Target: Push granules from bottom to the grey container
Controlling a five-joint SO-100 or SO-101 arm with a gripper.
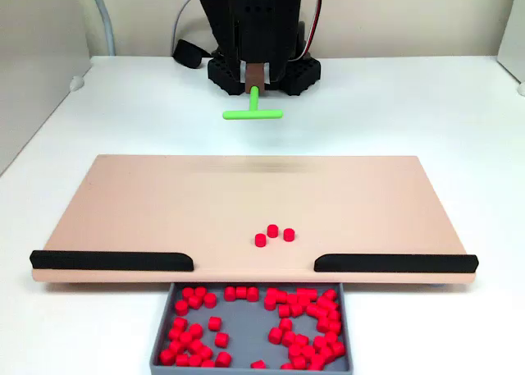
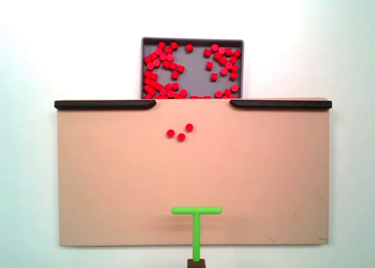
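Three red granules (image 1: 272,234) (image 2: 180,132) lie in a small cluster on the tan board (image 1: 164,211) (image 2: 117,174), a short way from the gap between its two black strips. Past that gap sits the grey container (image 1: 246,322) (image 2: 196,74), with many red granules inside it. My gripper (image 1: 255,81) (image 2: 196,262) is shut on the brown block at the end of the green T-shaped pusher's stem. The crossbar sits at the board's edge opposite the container, far from the three granules and roughly in line with them.
Black strips (image 1: 111,261) (image 1: 394,263) line the board's container-side edge on both sides of the gap. The arm's black base (image 1: 262,67) stands on the white table behind the board, with cables (image 1: 184,51) beside it. White table surrounds the board.
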